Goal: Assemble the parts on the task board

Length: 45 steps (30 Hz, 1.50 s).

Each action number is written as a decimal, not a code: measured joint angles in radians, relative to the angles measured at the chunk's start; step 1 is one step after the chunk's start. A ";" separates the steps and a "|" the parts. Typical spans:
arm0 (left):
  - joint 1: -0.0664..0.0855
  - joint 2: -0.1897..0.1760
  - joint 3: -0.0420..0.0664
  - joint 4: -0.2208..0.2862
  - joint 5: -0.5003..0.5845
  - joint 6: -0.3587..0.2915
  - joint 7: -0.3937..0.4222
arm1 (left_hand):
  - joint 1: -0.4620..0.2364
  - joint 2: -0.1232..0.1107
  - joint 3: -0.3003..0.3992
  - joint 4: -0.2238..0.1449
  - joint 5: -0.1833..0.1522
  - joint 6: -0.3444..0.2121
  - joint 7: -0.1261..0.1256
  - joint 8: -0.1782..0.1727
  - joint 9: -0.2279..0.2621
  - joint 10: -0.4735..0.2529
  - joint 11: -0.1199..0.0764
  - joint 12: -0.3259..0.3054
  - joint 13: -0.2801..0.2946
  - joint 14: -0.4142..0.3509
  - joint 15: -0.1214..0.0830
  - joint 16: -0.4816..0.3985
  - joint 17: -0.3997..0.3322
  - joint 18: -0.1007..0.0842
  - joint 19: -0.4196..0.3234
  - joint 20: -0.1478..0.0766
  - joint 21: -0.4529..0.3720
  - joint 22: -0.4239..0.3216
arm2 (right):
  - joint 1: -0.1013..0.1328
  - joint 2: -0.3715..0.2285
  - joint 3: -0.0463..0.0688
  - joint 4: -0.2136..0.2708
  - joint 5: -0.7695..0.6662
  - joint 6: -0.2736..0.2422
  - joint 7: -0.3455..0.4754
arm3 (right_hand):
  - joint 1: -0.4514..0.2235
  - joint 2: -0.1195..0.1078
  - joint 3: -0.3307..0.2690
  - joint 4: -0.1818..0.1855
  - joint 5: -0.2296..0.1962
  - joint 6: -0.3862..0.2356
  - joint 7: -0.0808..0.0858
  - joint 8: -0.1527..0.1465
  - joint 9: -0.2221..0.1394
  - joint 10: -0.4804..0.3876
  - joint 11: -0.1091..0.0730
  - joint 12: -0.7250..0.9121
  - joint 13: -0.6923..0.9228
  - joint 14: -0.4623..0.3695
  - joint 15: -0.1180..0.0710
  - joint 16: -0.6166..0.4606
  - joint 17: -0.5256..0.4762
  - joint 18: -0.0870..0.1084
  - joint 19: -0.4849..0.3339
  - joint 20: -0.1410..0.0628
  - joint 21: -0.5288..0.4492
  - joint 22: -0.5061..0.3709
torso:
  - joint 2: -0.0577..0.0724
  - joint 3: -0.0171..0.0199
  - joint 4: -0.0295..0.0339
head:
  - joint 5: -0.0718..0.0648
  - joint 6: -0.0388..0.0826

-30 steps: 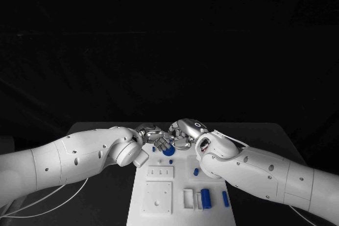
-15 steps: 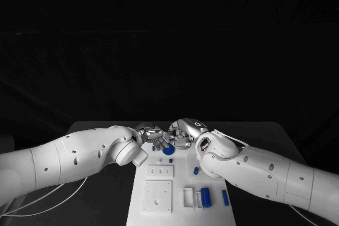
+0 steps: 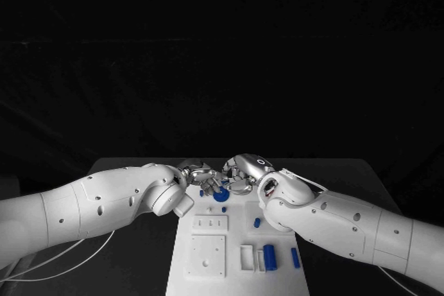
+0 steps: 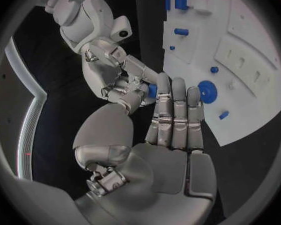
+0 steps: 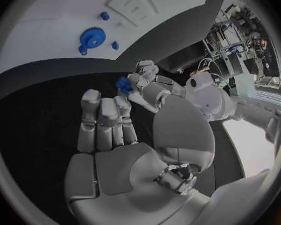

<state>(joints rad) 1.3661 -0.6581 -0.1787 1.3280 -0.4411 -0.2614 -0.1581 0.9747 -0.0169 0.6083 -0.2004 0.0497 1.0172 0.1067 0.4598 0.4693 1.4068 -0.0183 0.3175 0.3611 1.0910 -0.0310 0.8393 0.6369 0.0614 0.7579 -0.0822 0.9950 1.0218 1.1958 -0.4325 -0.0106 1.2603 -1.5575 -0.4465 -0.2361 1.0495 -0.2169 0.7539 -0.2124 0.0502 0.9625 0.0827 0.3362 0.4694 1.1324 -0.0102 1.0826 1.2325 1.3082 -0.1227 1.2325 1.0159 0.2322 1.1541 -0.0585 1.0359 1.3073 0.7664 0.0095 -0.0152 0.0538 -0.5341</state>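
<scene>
The black table carries the white task board down its middle. Both my arms reach to the board's far end. There my left hand and right hand meet fingertip to fingertip, just above that far edge.

Over the last second almost nothing has shifted. My hands stay where they were, and the parts on the board lie as they did. I take that to mean I am in the middle of a slow pass or re-grip, not a placement. By my judgement the assembly is no further along than it was.

The blue gear lies flat on the board just below my hands, near the far edge. A thick blue cylinder lies near the board's near right corner, and a slimmer blue peg is beside it at the right edge.

The smallest thing matters most now. A small blue piece sits between the fingertips of my two hands, off the board. From each wrist my own fingers look straight and close together, and the other hand's fingers look curled at the piece. So I cannot tell which hand has hold of it, or whether both do. It must still come down onto the board.
</scene>
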 measured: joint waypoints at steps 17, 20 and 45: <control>-0.003 -0.018 0.001 0.011 -0.115 0.003 -0.031 | -0.040 -0.030 0.017 -0.033 0.131 0.062 -0.023 0.003 0.089 0.061 -0.059 0.254 0.161 0.128 -0.100 0.214 0.073 0.001 0.057 -0.012 0.131 0.053 | -0.006 -0.177 -0.001 0.027 0.091 -0.061 0.049 | -0.047 -0.053 -0.151 0.011 0.027 -0.132 0.055 -0.090 -0.040 -0.077 0.066 -0.018 -0.006 -0.047 0.060 -0.030 -0.006 -0.012 -0.040 0.022 -0.042 0.001 | -0.001 0.0000 -0.0007 | 0.010 -0.002; -0.004 -0.023 0.000 0.017 -0.151 0.009 -0.049 | -0.041 -0.031 0.022 -0.038 0.149 0.065 -0.027 -0.008 0.090 0.063 -0.068 0.361 0.224 0.130 -0.120 0.276 0.094 0.001 0.076 -0.018 0.164 0.061 | -0.012 -0.218 -0.001 0.027 0.110 -0.068 0.060 | -0.040 -0.052 -0.154 0.014 0.032 -0.132 0.056 -0.090 -0.038 -0.077 0.066 -0.018 -0.007 -0.047 0.060 -0.030 -0.006 -0.012 -0.040 0.022 -0.042 0.001 | -0.001 0.0002 -0.0007 | 0.012 -0.004; -0.065 0.016 -0.061 0.002 -0.518 0.066 -0.225 | -0.050 -0.029 0.026 -0.045 0.208 0.068 -0.030 -0.028 0.139 0.047 -0.069 0.479 0.311 0.120 -0.131 0.345 0.085 0.000 0.086 -0.021 0.205 0.059 | -0.003 -0.283 0.017 0.004 0.354 -0.100 0.153 | -0.020 -0.033 -0.182 0.028 0.141 -0.133 0.061 -0.081 -0.034 -0.080 0.062 -0.003 -0.027 -0.047 0.060 -0.036 -0.003 -0.012 -0.045 0.027 -0.051 0.001 | -0.008 0.0106 -0.0063 | 0.035 -0.062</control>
<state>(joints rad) 1.3011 -0.6422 -0.2400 1.3296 -0.9594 -0.1959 -0.3827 0.9248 -0.0459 0.6345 -0.2455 0.2572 1.0850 0.0771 0.4321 0.6082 1.4541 -0.0876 0.7968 0.6721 1.2107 -0.1617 1.1844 0.7223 0.0618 0.8436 -0.1037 1.2001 1.0807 1.1925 -0.7156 0.0064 1.2640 -1.2033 -0.5469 -0.0827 1.0297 -0.2499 0.5723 -0.1842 0.1908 0.8296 0.1432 0.2552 0.4358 1.0523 0.0518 1.0800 1.2052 1.2613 -0.0626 1.1963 1.0130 0.2198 1.1094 -0.0318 0.9854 1.3079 0.7586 0.0201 -0.0216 0.0892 -0.5959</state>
